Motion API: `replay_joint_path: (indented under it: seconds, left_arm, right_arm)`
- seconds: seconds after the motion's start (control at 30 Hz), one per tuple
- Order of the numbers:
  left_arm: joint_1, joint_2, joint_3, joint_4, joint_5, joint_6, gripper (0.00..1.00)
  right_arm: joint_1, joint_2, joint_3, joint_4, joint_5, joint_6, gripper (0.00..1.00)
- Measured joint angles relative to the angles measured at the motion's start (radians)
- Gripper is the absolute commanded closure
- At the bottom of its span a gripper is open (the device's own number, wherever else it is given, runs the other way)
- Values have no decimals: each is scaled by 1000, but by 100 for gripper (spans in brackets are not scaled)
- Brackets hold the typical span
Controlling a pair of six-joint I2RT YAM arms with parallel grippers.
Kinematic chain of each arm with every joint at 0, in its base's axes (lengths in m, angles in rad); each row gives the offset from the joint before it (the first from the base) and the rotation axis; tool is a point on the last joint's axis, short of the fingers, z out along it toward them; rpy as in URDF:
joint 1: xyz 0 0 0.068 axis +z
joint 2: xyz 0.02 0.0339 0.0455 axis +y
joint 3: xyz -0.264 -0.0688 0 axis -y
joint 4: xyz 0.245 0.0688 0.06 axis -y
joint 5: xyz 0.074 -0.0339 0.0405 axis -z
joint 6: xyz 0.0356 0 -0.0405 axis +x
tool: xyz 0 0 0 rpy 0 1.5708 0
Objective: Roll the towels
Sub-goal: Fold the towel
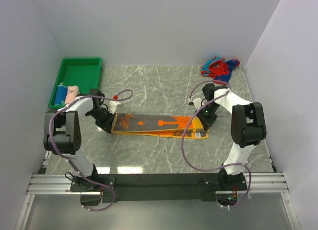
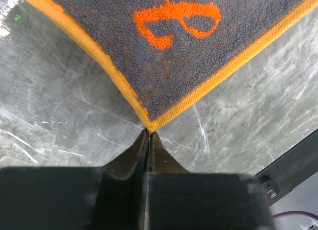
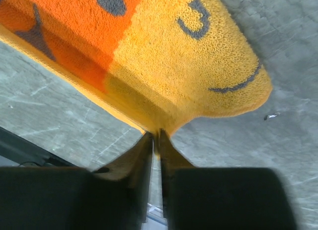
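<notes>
The orange towel [image 1: 159,125], grey on its top face with orange figures, lies folded lengthwise on the bench [image 1: 149,86], to the right of the green tray [image 1: 79,61] and nearer to the arm bases than it. My left jaws are pressed together on the towel's front left corner, pinching its orange border. My right jaws stand at the end farthest from the tray. I see a thin slit between them with the yellow edge at their tips, and I cannot tell if they grip it or not. To roll well, I think I should first make the cloth lie straight and without wrinkles. Then I should turn one short end over itself evenly and low against the bench, so that the roll does not become a cone. I count four towels: this one; one red-and-blue towel [image 1: 219,67] in a heap far to the right of the tray; and, inside the tray, one blue towel [image 1: 61,94] and one pale pink towel [image 1: 72,93], both seemingly rolled. There is one tray.
</notes>
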Motion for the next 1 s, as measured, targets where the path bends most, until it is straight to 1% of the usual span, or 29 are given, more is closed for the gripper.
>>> replay_joint_path:
  seconds: [0.03, 0.07, 0.13, 0.17, 0.2, 0.3, 0.43, 0.47, 0.57, 0.7, 0.8, 0.93, 1.0]
  left_arm:
    - [0, 3, 0, 0, -2, 1, 86]
    - [0, 6, 0, -1, -6, -2, 83]
    - [0, 6, 1, -5, -13, -2, 73]
    - [0, 5, 2, -9, -15, 3, 69]
    - [0, 4, 4, -16, -16, 7, 62]
    - [11, -14, 22, -51, -15, 17, 54]
    - [27, -50, 94, -87, 0, 10, 56]
    - [28, -57, 126, -87, 17, -1, 57]
    - [24, -60, 157, -61, 45, -41, 62]
    - [-23, -56, 154, 11, 56, -135, 70]
    - [-69, -43, 142, 99, 55, -222, 73]
    - [-84, 39, 141, 210, 23, -334, 77]
    - [-80, 97, 144, 251, -14, -364, 78]
  right_arm:
    - [0, 0, 0, 0, -1, 1, 72]
    - [0, 0, 0, -3, -2, -2, 71]
    - [0, -6, 0, -11, -3, -9, 71]
    - [0, -13, 0, -18, -8, -13, 67]
    - [0, -22, 0, -27, -13, -15, 63]
    - [0, -72, 3, -75, -38, -36, 60]
    - [0, -109, 41, -139, -85, -49, 61]
    - [0, -110, 55, -146, -99, -48, 63]
    - [1, -97, 78, -137, -125, -16, 66]
    - [6, -27, 95, -77, -125, 62, 69]
    - [6, 49, 96, -19, -118, 122, 70]
    - [6, 104, 88, 40, -74, 185, 70]
    - [6, 110, 72, 65, -42, 209, 70]
